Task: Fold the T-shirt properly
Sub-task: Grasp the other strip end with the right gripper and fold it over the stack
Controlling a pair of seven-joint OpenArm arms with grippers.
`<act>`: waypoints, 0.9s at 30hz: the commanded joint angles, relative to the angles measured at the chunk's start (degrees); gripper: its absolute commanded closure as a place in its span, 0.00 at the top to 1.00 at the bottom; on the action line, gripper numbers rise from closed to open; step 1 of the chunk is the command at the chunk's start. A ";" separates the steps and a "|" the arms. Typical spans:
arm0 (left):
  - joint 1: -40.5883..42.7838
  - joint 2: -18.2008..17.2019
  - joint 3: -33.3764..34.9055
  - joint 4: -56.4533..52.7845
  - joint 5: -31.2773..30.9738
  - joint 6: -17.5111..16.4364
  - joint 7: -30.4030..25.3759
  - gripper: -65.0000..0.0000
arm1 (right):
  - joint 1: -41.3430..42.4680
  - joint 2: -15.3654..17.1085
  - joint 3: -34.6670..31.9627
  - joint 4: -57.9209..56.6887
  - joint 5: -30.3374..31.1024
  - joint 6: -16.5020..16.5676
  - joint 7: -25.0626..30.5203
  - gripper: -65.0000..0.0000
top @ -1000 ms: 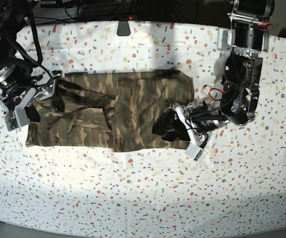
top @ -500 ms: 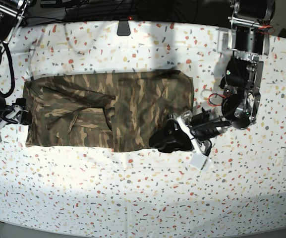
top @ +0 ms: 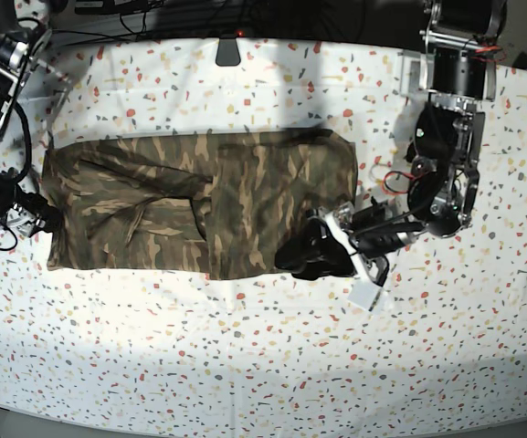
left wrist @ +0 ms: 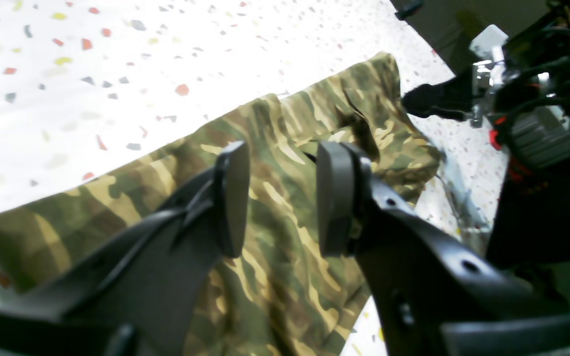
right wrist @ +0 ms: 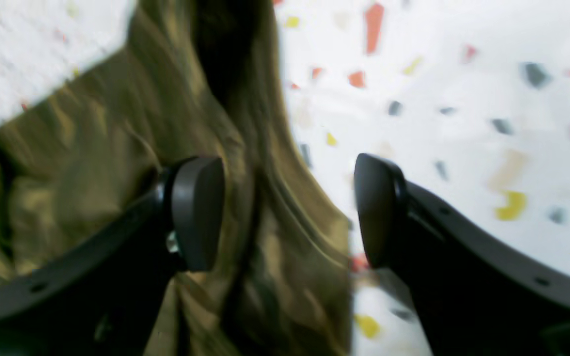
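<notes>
Your left hand [top: 322,254] hangs spread and empty over the shirt's [top: 199,201] 4 o'clock corner. The shirt lies folded flat mid-surface [top: 263,365]. At its 9 o'clock edge, your right hand [right wrist: 287,212] is spread wide, empty.

**Camouflage shirt spread flat between two arms**

The T-shirt [top: 199,205] lies spread across the speckled counter [top: 245,356], long side running left to right, one sleeve folded in over the left half. The left gripper [top: 313,254] hangs well above the counter at the shirt's lower right corner, its dark jaws over the cloth edge; they pinch no cloth. The right gripper [top: 36,214] hangs at the shirt's left edge, mostly cut off by the frame. Black cables [top: 199,14] crowd the top edge.
</notes>
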 commanded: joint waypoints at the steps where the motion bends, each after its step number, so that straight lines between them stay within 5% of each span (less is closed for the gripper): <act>1: -1.27 -0.04 -0.07 1.03 -1.42 -0.56 -1.27 0.33 | 1.11 1.18 0.22 -0.15 1.75 0.49 0.24 0.63; 14: -1.25 -0.04 -0.07 1.03 -1.42 -0.56 0.59 0.33 | 1.09 0.87 0.22 -2.12 13.25 0.49 -8.02 0.63; 22: -1.27 -0.63 -0.07 1.03 -1.40 -0.56 6.36 0.33 | 1.11 0.87 0.22 -2.12 14.10 0.49 -8.20 0.04; 27: -0.96 -1.97 -0.07 1.01 -0.94 -0.56 11.56 0.33 | 1.11 0.85 0.22 -2.12 15.98 0.49 -9.05 0.00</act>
